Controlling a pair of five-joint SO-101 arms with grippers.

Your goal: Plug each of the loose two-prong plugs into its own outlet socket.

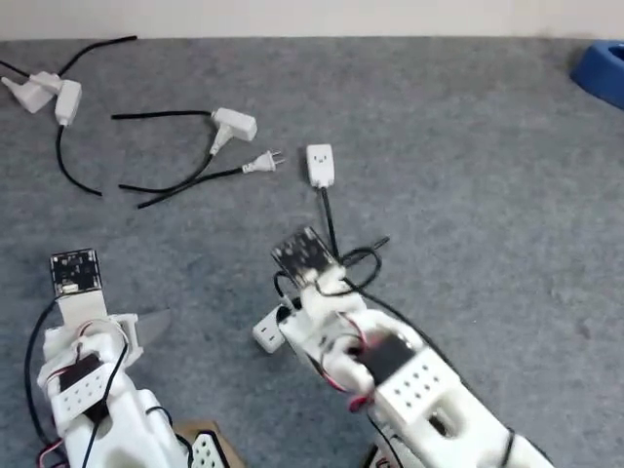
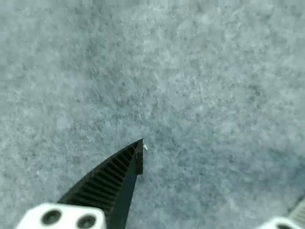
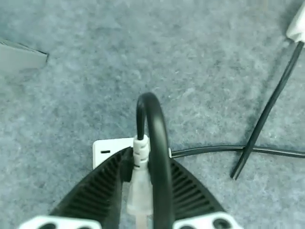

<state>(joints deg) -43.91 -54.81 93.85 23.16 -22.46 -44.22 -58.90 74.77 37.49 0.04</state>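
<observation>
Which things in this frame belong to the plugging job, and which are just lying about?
Job things: plug clamped in the right gripper; white socket just under it; loose two-prong plug; second socket beside that; third socket farther left; connector pair in the far left corner.
Lying about: blue object at the far right edge.

Grey felt-like table covering (image 1: 487, 195), pale wall strip (image 1: 292, 15) along far edge, blue object (image 1: 603, 70) at far corner

Nothing legible from here: no words, numbers or signs; the far outlet socket (image 1: 320, 164) shows only slots.
</observation>
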